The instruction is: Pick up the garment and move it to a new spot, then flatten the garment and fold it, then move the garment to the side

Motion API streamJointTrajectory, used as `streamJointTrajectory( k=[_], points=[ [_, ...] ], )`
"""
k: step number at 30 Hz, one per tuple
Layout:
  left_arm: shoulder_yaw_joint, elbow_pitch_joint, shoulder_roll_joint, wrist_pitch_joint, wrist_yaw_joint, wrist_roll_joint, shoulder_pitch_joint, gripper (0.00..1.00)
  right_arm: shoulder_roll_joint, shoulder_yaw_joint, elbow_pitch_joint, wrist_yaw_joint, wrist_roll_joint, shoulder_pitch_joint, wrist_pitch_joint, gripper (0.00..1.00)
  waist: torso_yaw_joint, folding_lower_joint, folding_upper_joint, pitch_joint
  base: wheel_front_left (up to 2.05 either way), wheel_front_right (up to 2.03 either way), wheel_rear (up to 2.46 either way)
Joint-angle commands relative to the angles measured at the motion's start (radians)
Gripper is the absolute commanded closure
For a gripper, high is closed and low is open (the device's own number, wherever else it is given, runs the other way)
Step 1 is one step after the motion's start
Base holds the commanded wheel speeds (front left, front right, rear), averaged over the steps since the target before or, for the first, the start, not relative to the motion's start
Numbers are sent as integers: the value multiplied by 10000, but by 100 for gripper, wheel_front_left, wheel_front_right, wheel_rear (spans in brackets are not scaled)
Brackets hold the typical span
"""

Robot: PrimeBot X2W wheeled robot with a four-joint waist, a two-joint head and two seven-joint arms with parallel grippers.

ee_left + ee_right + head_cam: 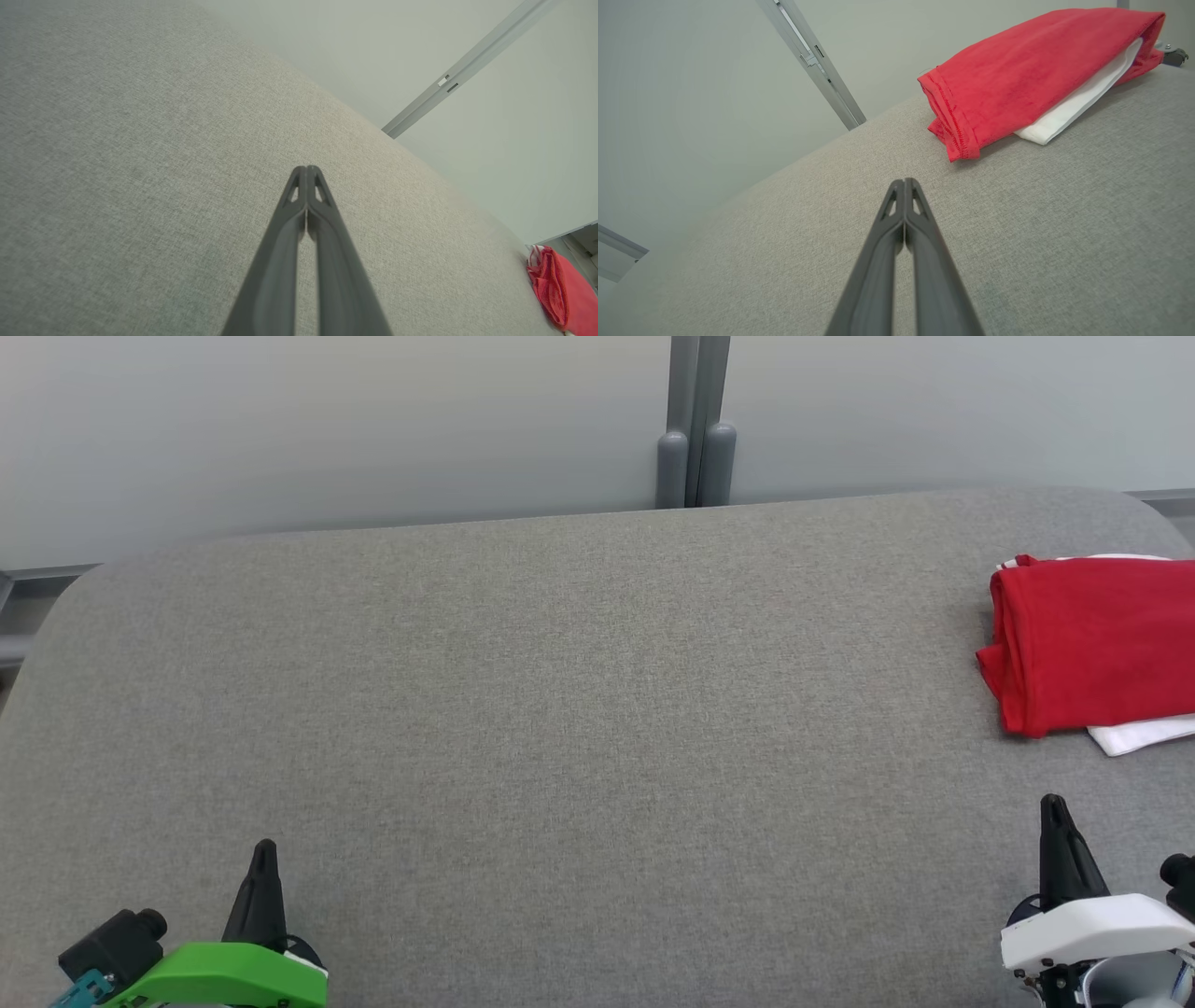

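Lying folded at the far right edge of the grey tabletop, the red garment sat atop a white cloth that peeked out beneath it, one hemmed end facing the centre. The left gripper and the right gripper hovered near the front edge, fingers pressed tight together with nothing between them, the right one near the garment but apart from it. The move to the side looked finished (or very nearly so). Doing this last step well would mean keeping the right arm clear of the stack, lifting away rather than sweeping sideways, so no fold was snagged or dragged open.
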Motion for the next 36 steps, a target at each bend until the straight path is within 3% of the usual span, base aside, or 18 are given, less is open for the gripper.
streamJointTrajectory(
  k=[1,36],
  points=[
    [116,-175,18,63,-69,-298,-286,100,-102,27,-91,-4,445,-269,85,100,-1,0,0,-3,0,0,0],
    [733,-411,-420,1130,-280,-3844,-690,100,-153,355,121,-4,5483,-766,1225,100,-38,0,0,-69,0,0,0]
  ],
)
